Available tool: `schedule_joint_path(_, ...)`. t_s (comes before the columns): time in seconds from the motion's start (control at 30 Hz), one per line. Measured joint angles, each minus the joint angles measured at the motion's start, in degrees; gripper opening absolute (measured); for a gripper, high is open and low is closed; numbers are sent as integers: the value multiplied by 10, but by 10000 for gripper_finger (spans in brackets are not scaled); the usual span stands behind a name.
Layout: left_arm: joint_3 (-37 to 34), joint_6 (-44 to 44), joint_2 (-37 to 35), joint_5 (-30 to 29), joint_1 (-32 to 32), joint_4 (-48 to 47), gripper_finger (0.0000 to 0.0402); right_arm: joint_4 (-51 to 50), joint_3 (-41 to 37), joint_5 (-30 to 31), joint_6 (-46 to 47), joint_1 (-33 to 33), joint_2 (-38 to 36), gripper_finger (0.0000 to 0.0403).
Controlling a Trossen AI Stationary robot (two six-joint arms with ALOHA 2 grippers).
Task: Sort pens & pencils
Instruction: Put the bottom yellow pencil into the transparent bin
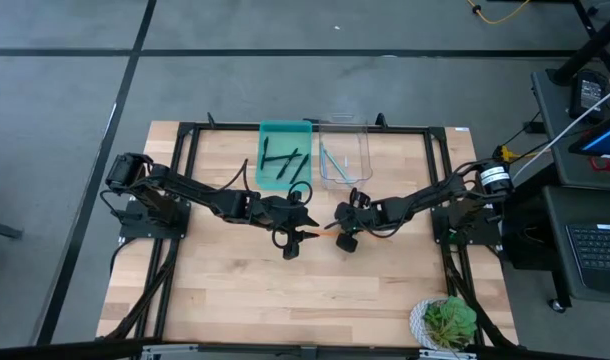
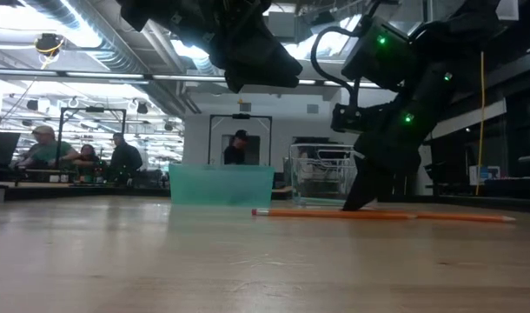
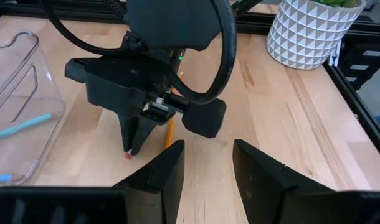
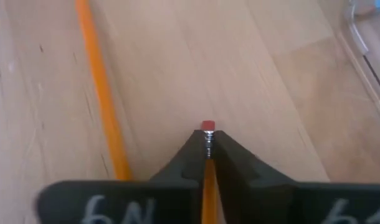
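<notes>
Orange pencil [image 4: 208,180] mostly hidden between right gripper [image 4: 207,144] fingers.

Orange pencils [image 4: 103,93], a teal tray [image 1: 285,155], and a white triangle-patterned pot [image 3: 311,31].

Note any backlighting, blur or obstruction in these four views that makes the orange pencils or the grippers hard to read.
Low view: bright ceiling lights leave both arms as dark silhouettes, yet the orange pencil on the table reads clearly. Right wrist view: the right gripper, shut on a second pencil, is soft and fills the lower frame. Left wrist view: the right arm blocks most of the pencils. High view: evenly lit, pencils tiny.
</notes>
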Motion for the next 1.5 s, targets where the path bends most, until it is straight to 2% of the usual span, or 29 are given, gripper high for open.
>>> schedule_joint_path(0.37, 0, 0, 0, 0, 0, 0, 130, 2, 0, -5, 3, -1, -7, 2)
schedule_joint_path(0.83, 0, 0, 0, 0, 0, -1, 130, -17, -3, -22, 1, -2, -31, 2)
schedule_joint_path(0.97, 0, 0, 0, 0, 0, -1, 130, -16, -3, -22, 0, -4, -31, 25)
schedule_joint_path(1.3, 0, 0, 0, 0, 0, -1, 130, -8, -3, -16, 0, -4, -27, 118)
schedule_joint_path(1.5, 0, 0, 0, 0, 0, -2, 130, 10, -2, -9, 0, -5, -5, 132)
